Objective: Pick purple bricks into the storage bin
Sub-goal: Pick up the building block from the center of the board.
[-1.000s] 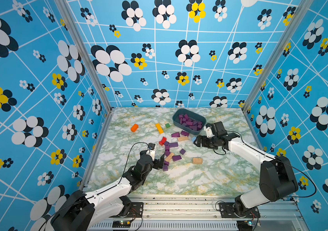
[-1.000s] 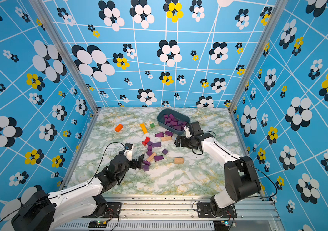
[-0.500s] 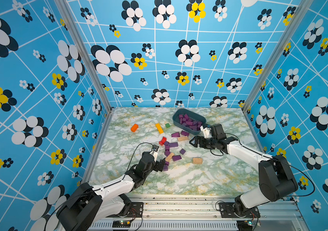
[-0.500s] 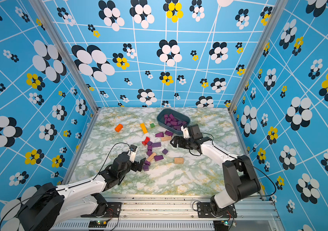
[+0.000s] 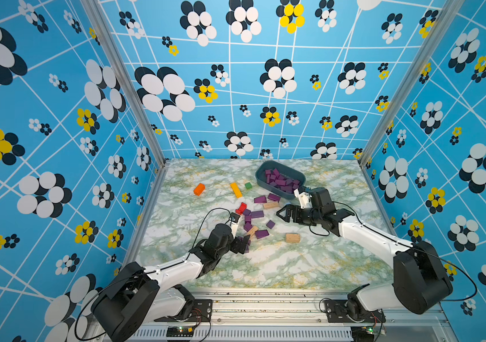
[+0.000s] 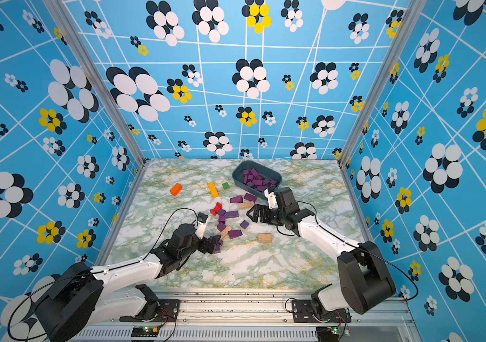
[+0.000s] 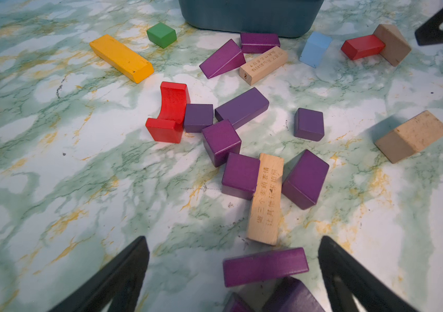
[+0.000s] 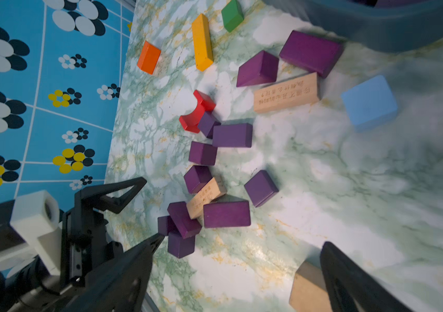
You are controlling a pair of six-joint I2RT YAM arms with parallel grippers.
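Purple bricks (image 5: pixel 257 214) lay strewn across the middle of the green-veined marble-look table (image 5: pixel 309 266), mixed with tan blocks (image 5: pixel 292 237), a red arch block (image 5: pixel 241 208), a yellow bar (image 5: pixel 236 189), a green cube (image 5: pixel 248 185) and an orange block (image 5: pixel 199 189). More of the purple pieces were heaped inside the storage bin (image 5: pixel 260 177), which stood on the far part of the table, right of centre. A light-blue block (image 7: pixel 315 49) sat near the bin's outer wall, seen in the left wrist view.

The left gripper (image 7: pixel 232 240) hung low at the near end of the scatter, its fingers spread wide and grasping nothing. In the left wrist view a purple bar (image 7: pixel 264 266) lay on the tabletop between them, apart from both, just beside the end of an engraved tan bar (image 7: pixel 266 200). The right gripper (image 5: pixel 283 214) hovered between the scattered bricks and the bin, its fingers likewise parted and empty. In the right wrist view a plain tan block (image 8: pixel 305 289) showed beside one finger; whether the two touched could not be told. Blue walls (image 5: pixel 58 118) printed with black, white and yellow flowers enclosed the table on three sides.
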